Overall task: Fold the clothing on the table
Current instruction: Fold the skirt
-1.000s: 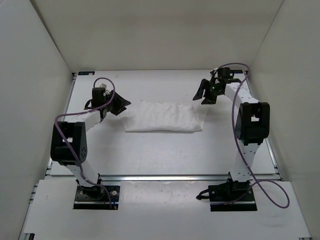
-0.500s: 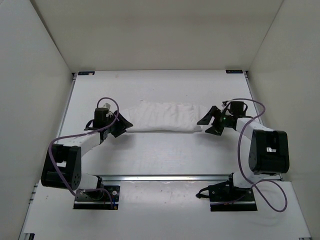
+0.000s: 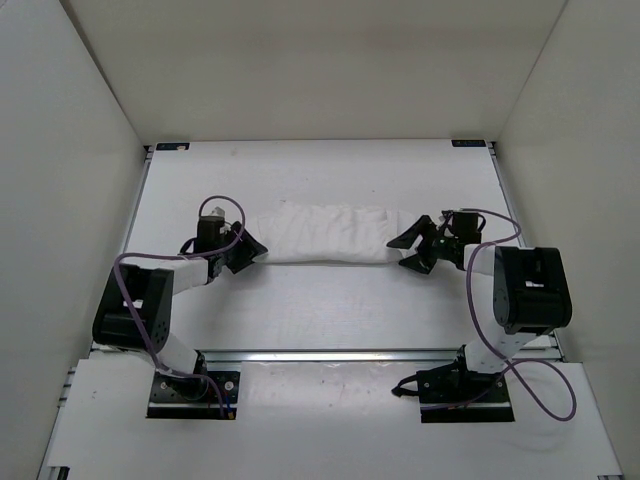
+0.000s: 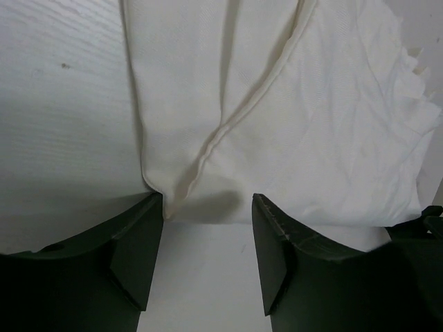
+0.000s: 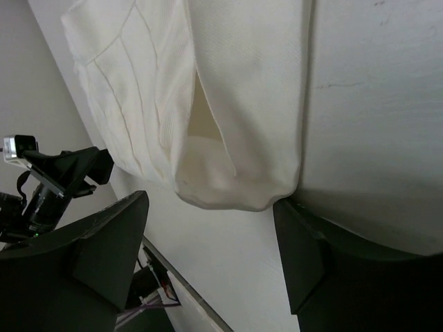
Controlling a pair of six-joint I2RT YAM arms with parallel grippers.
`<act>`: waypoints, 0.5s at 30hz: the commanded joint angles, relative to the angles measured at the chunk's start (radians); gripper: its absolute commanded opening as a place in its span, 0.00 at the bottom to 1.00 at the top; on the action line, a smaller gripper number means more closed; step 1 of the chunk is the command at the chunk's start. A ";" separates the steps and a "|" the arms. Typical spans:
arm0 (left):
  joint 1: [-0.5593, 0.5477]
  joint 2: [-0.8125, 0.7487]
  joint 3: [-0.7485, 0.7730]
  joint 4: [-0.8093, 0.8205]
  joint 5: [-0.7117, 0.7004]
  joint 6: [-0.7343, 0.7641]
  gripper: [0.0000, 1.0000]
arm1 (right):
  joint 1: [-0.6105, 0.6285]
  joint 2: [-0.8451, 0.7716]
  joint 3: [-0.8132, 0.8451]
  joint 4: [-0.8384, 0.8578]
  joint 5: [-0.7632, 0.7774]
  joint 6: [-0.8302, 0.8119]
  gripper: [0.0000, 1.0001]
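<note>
We see the clothing point(image 3: 320, 235) lying as a long, narrow, wrinkled white band across the middle of the counter point(image 3: 330, 310), its length running from side to side. The left hand point(image 3: 251, 252) sits low at the clothing's left end and the right hand point(image 3: 400, 254) low at its right end, each pointing inward along the band so that the two face one another. The left arm point(image 3: 135, 305) is folded, its elbow block well to the near left of the clothing and its forearm reaching low toward that end. The right arm point(image 3: 530, 290) mirrors it, elbow to the near right of the clothing. From the left wrist, the two dark fingers point(image 4: 135, 249) stand apart at a moderate width with the clothing's end lying right at their tips, and a seam point(image 4: 228, 117) runs away from the gap; nothing is pinched. From the right wrist, the fingers point(image 5: 111, 242) are spread wide on either side of the clothing's rounded, folded end. That end reaches in between the tips without being clamped. We cannot tell whether any fingertip actually touches the fabric.
</note>
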 commanded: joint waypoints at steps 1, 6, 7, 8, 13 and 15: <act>-0.023 0.065 0.018 0.021 -0.030 0.003 0.63 | -0.002 0.027 0.004 0.049 0.093 0.032 0.69; -0.034 0.124 0.045 0.047 -0.006 0.006 0.19 | -0.034 0.041 0.010 0.030 0.105 0.029 0.17; -0.035 0.124 0.038 0.050 0.002 -0.001 0.11 | -0.041 0.033 0.018 0.018 0.106 0.031 0.00; -0.037 0.128 0.042 0.053 0.003 0.002 0.01 | -0.046 0.029 0.016 0.003 0.114 0.025 0.00; -0.084 0.110 0.021 0.091 0.013 -0.004 0.00 | -0.038 -0.028 0.214 -0.274 0.272 -0.167 0.00; -0.107 0.107 0.003 0.130 0.008 -0.026 0.00 | -0.005 -0.007 0.407 -0.413 0.333 -0.309 0.00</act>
